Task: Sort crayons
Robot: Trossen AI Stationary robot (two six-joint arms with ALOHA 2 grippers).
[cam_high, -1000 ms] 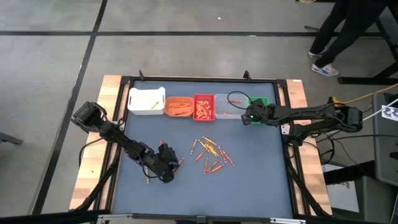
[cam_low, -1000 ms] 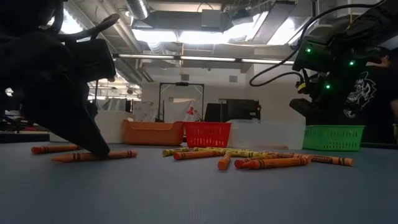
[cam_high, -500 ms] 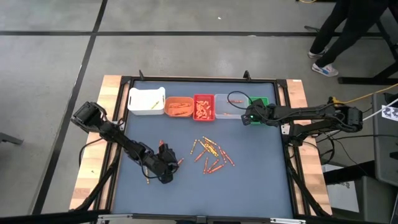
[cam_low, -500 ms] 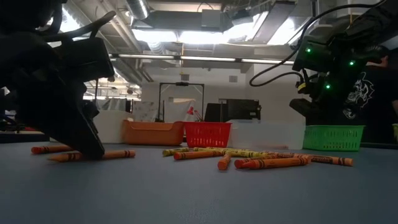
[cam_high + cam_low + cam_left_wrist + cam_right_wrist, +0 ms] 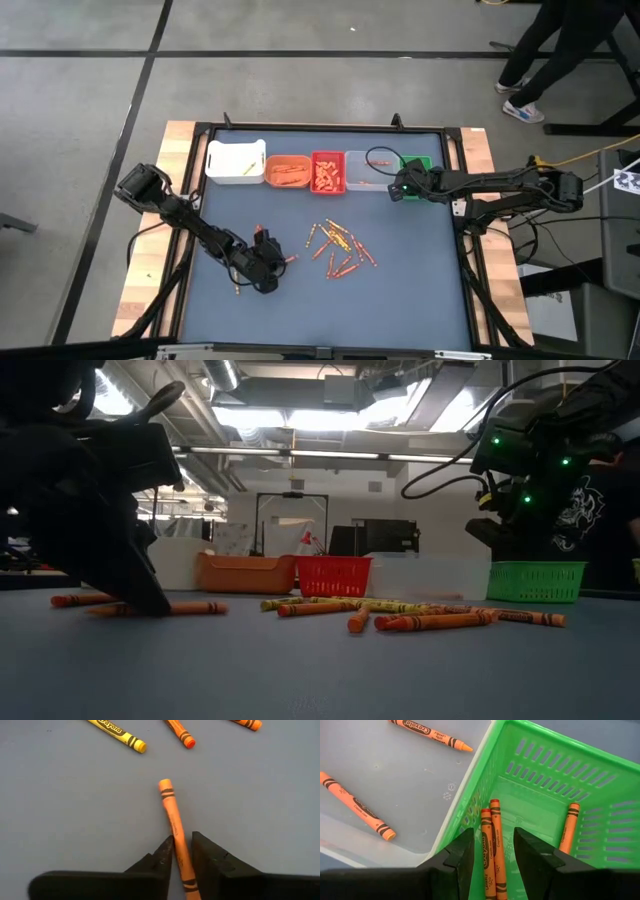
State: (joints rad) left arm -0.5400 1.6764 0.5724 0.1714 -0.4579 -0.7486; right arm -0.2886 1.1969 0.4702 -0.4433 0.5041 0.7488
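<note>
Blue tabletop (image 5: 420,290) holds loose crayons (image 5: 338,250) mid-table; left gripper (image 5: 182,852) pinches an orange crayon (image 5: 175,827) at near-left, likely lifting next toward far bins (image 5: 285,170); right gripper (image 5: 492,845) hovers spread over green bin (image 5: 555,785).

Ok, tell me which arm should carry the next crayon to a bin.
Left. The left gripper is down on the mat with an orange crayon between its fingers. The right gripper hangs open and empty over the green bin, away from the loose crayons.
</note>
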